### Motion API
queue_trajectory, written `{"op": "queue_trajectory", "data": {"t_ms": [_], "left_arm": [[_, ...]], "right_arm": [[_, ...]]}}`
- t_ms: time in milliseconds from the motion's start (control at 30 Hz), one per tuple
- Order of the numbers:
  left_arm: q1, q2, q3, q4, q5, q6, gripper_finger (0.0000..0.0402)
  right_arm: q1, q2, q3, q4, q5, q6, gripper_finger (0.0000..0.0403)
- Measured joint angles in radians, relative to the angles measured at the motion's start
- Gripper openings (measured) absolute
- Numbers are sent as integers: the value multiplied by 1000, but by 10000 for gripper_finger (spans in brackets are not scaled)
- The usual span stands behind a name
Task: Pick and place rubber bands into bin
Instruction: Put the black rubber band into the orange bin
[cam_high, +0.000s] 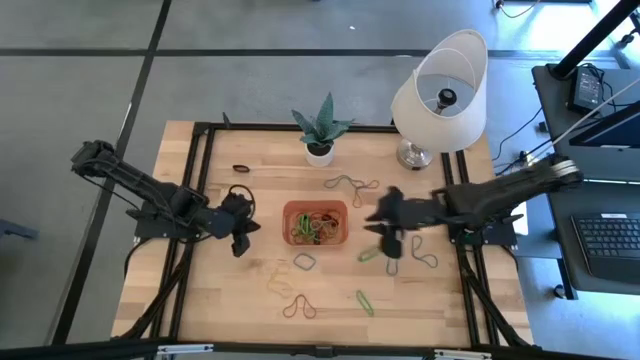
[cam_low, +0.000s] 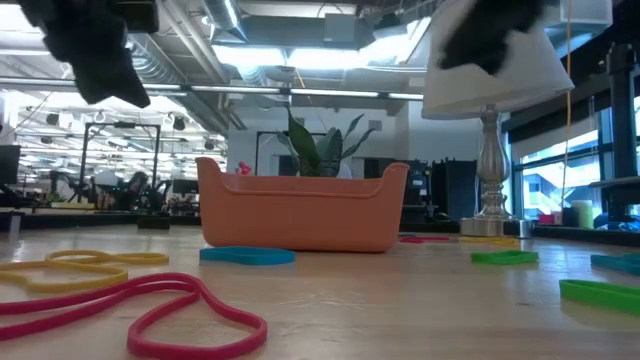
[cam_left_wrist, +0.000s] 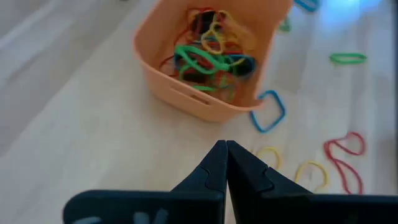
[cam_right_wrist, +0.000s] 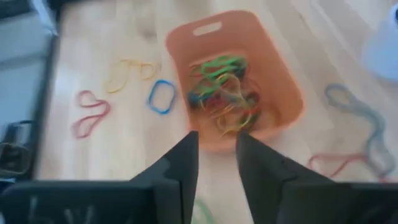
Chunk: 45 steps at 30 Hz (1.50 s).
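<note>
- Bench: wooden top carrying every item; loose bands lie scattered over its near half, so a hand descending too far risks scraping the wood.
- Table lamp: stands behind the right arm; a wide swing of that arm could knock it.
- Bin: orange tray at bench centre, holding a tangle of green, red and yellow rubber bands; a low pass could catch the rim and shove it.
- Right hand: hovers just right of the bin, fingers narrowly parted and empty in the wrist view; a thin band may slip out of so loose a grip.
- Left hand: in motion left of the bin, fingers pressed shut on nothing.
- Green band: lies just below the right hand; likely next, though flat and hard to pinch.
- Blue band: near the bin's front.
</note>
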Motion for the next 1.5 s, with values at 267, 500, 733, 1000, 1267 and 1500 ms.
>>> {"op": "queue_trajectory", "data": {"t_ms": [267,500,733,1000,1267,1500], "left_arm": [[173,78,173,-376,10,-75,7],[462,74,199,-569,156,-17,59],[789,105,200,-554,195,327,138],[1133,314,200,-483,351,704,172],[1225,569,226,-342,327,984,182],[1247,740,290,-281,199,1117,182]], "right_arm": [[57,-364,-311,44,1,175,104],[57,-480,-425,153,13,203,104],[31,-472,-436,190,14,214,104],[-25,-472,-436,210,136,231,104],[-75,-472,-436,276,157,257,104],[-91,-472,-436,279,157,333,104]]}}
